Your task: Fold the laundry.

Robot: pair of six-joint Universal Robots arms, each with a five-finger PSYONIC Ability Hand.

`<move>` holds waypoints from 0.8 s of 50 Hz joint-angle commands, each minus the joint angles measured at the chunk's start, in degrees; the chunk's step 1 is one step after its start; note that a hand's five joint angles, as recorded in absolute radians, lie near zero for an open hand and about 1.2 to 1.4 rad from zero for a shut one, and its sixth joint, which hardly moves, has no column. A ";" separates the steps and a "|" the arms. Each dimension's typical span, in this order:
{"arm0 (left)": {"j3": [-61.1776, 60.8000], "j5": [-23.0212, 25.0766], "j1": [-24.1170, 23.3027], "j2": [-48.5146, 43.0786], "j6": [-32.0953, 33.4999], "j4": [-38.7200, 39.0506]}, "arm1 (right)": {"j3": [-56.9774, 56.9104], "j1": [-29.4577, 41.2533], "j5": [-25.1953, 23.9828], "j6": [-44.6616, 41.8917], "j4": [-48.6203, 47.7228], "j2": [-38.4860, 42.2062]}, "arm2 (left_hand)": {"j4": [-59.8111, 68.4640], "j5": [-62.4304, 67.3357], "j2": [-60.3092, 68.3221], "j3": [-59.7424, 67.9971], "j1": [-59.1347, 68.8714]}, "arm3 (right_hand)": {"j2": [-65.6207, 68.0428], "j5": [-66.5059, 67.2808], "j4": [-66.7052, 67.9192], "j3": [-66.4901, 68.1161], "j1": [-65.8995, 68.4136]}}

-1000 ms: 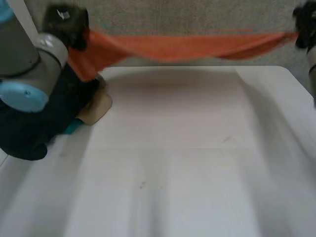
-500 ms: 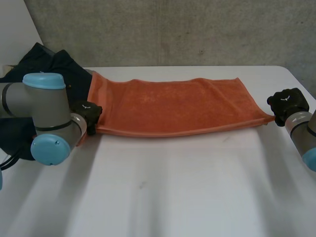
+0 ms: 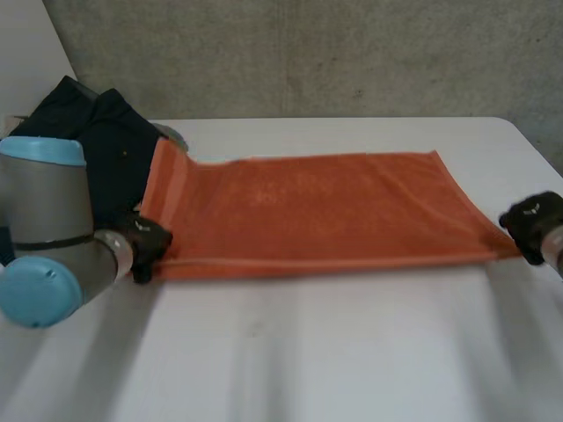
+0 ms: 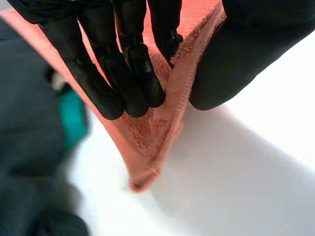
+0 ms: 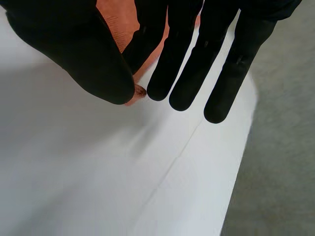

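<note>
While the long orange terry-cloth towel [image 3: 325, 207] lies spread flat across the white table [image 3: 308, 352], the head view puts a hand on each near corner: the left hand [image 3: 145, 246] at the near left, the right hand [image 3: 532, 227] at the near right. The towel's left end rides up against a heap of dark navy clothes [image 3: 97, 141] and touches it. If that end is lifted for a fold, I would expect it to snag or drag the heap and skew the edges.

In the left wrist view, the fingers [image 4: 123, 83] and thumb grasp the corner firmly. A doubled flap of nubby, looped cloth sits between them, and its hemmed tip hangs loose below the fingertips. A small teal thing [image 4: 74, 118] sits beside the dark clothes; I cannot tell what it is.

In the right wrist view, the thumb and one finger pinch only the very tip of the corner, and the other fingers are straight and off the cloth. That looks a thin hold: soft, heavy terry could slip out under tension. The smooth table's edge is close by.
</note>
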 commanded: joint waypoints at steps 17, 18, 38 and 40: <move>26.05 -4.46 -3.00 -9.87 0.19 -10.74 | -11.25 1.02 -1.83 -3.41 -10.72 4.83 | 11.35 12.08 11.58 12.01 15.47 | 12.64 11.49 11.57 11.97 15.54; 28.44 -4.81 -2.83 -11.38 0.10 -10.74 | -12.85 1.29 -1.74 -2.08 -12.05 5.89 | 11.35 12.08 11.58 12.01 15.47 | 12.64 11.49 11.57 11.97 15.54; 67.49 -6.31 -4.05 -35.21 2.29 -8.10 | -58.91 9.29 1.68 7.68 -22.44 43.78 | -58.65 -57.92 -58.42 -57.99 -54.53 | -57.36 -58.51 -58.43 -58.03 -54.46; 67.49 -6.66 -4.67 -35.12 3.00 -7.14 | -60.59 9.38 2.74 8.03 -21.04 44.40 | -58.65 -57.92 -58.42 -57.99 -54.53 | -57.36 -58.51 -58.43 -58.03 -54.46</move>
